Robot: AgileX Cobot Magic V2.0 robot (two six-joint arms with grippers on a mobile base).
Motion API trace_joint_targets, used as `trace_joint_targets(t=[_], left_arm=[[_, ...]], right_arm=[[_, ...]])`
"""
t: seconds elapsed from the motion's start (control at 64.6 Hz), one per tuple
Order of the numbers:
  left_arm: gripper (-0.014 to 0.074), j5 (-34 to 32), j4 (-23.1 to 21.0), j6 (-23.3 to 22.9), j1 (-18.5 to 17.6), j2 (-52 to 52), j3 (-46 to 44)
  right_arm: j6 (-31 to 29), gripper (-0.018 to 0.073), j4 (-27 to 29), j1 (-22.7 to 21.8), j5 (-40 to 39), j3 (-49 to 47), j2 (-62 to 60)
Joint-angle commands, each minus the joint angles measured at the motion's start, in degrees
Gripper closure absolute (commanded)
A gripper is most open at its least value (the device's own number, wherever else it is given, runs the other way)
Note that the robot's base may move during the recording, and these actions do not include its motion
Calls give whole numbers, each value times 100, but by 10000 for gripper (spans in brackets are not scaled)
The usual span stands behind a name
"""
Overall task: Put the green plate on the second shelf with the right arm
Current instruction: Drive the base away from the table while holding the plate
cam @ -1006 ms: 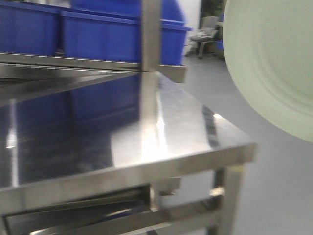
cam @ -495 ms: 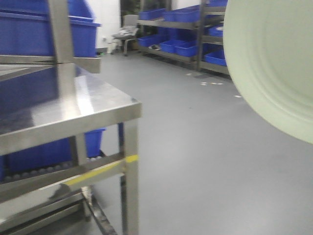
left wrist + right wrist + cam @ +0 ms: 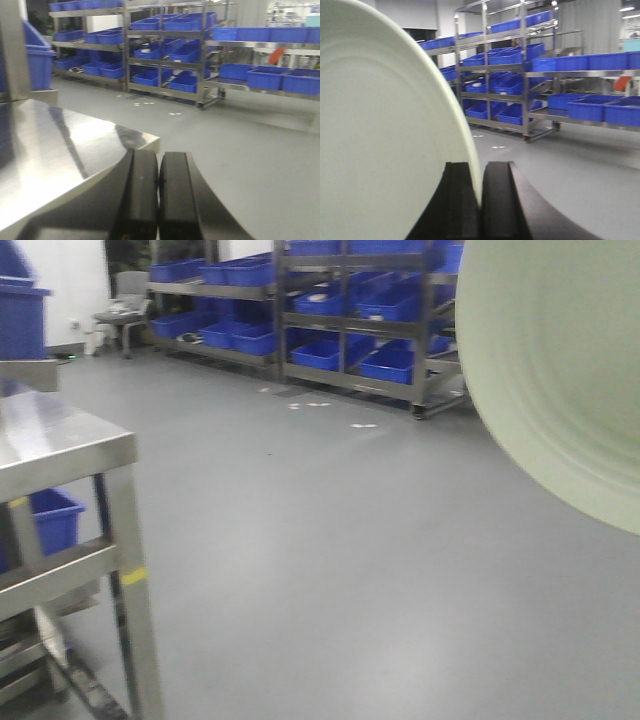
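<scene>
The green plate (image 3: 560, 370) fills the upper right of the front view, held on edge with its ringed face toward the camera. In the right wrist view the plate (image 3: 380, 140) fills the left half, and my right gripper (image 3: 480, 172) is shut on its rim. My left gripper (image 3: 158, 165) is shut and empty, hovering at the corner of a steel table (image 3: 55, 145). Steel shelving racks (image 3: 370, 320) with blue bins stand far across the floor; they also show in the right wrist view (image 3: 520, 75).
A steel table (image 3: 60, 445) with a lower rail and a blue bin (image 3: 50, 520) beneath is at the left. Grey floor (image 3: 330, 540) stretches to the racks. A chair (image 3: 120, 305) stands at the far left. More blue bins (image 3: 280, 75) sit on a rack at the right.
The view has swung right: the steel table slid from the centre to the left edge and the far racks came into sight. The plate stays at the same place in the front view.
</scene>
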Motion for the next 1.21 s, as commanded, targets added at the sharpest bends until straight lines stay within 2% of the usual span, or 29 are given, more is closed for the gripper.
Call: trace_joint_targets(t=[0.0, 1.191], left_arm=[[466, -503, -18, -12, -38, -100, 227], [466, -503, -18, -12, -27, -100, 227]], right_arm=[[41, 503, -14, -41, -666, -205, -105], [41, 503, -14, -41, -666, -205, -105]])
